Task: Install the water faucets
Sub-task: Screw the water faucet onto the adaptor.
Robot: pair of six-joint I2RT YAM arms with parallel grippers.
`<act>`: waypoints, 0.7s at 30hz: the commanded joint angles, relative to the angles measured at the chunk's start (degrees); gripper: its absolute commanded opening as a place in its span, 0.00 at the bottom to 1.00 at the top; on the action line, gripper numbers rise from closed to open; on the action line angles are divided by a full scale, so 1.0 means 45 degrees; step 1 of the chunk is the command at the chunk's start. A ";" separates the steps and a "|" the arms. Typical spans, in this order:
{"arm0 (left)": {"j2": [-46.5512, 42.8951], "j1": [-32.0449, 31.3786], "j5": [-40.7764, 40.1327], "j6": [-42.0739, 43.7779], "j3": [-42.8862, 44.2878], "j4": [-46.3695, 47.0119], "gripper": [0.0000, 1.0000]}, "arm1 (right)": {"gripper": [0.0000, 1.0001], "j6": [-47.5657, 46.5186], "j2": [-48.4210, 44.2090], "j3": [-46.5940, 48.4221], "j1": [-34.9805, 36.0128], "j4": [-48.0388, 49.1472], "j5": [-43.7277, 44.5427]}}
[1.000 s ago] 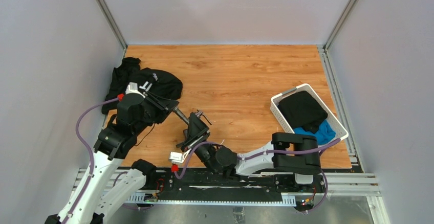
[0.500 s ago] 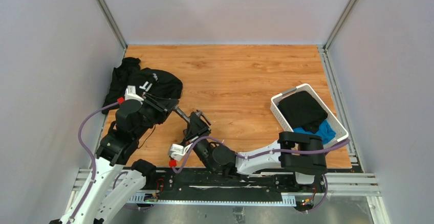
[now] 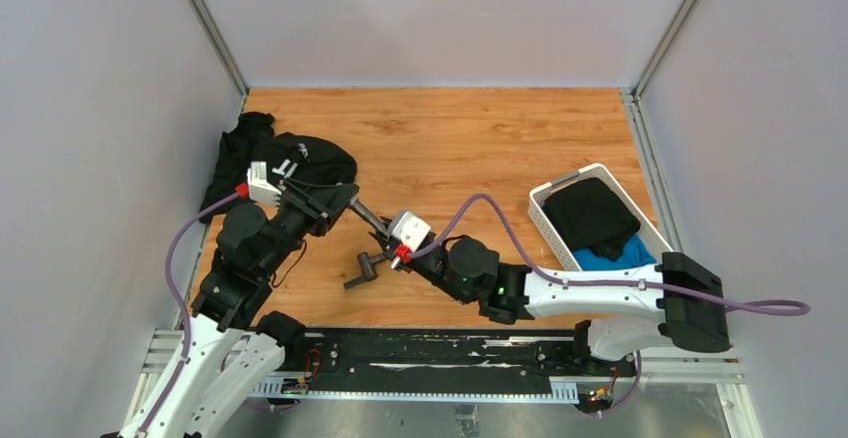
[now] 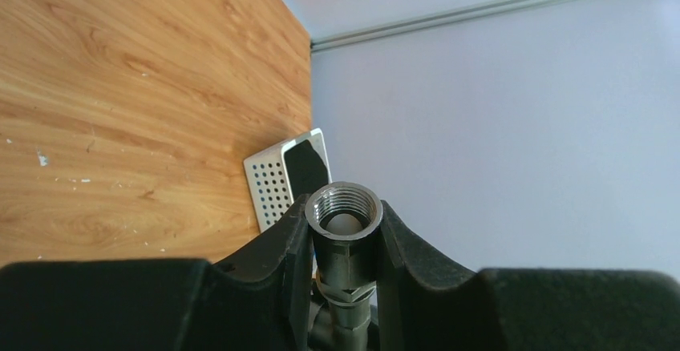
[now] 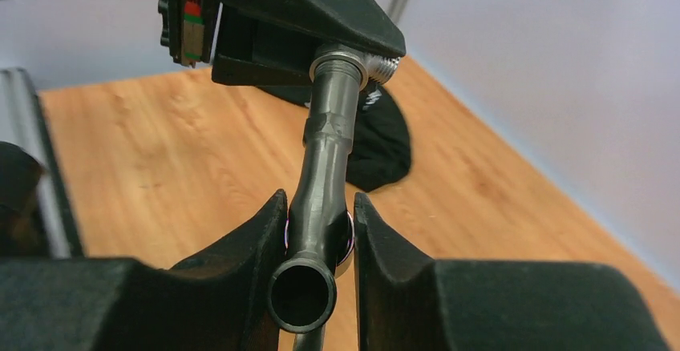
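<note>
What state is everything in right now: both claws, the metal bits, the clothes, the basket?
left claw: shut on the threaded fitting.
right claw: shut on the spout pipe, off the table.
spout pipe: upper end meets the fitting; tightness cannot be told.
loose dark piece: lying on the table, unheld.
black garment: crumpled at the table's left edge.
white basket: upright, holding black and blue cloth.

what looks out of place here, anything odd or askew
Nothing spilled or broken. A crumpled black cloth garment lies heaped at the wooden table's far left, odd beside plumbing work. A small dark-grey metal faucet piece seems to lie loose on the wood, beside the bent dark-grey metal spout pipe.
</note>
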 commanded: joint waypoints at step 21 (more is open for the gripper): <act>-0.0109 0.0067 -0.0515 0.1603 -0.1348 0.1811 0.00 | 0.00 1.5959 -0.2077 -0.1027 -0.4263 0.1069 -0.7586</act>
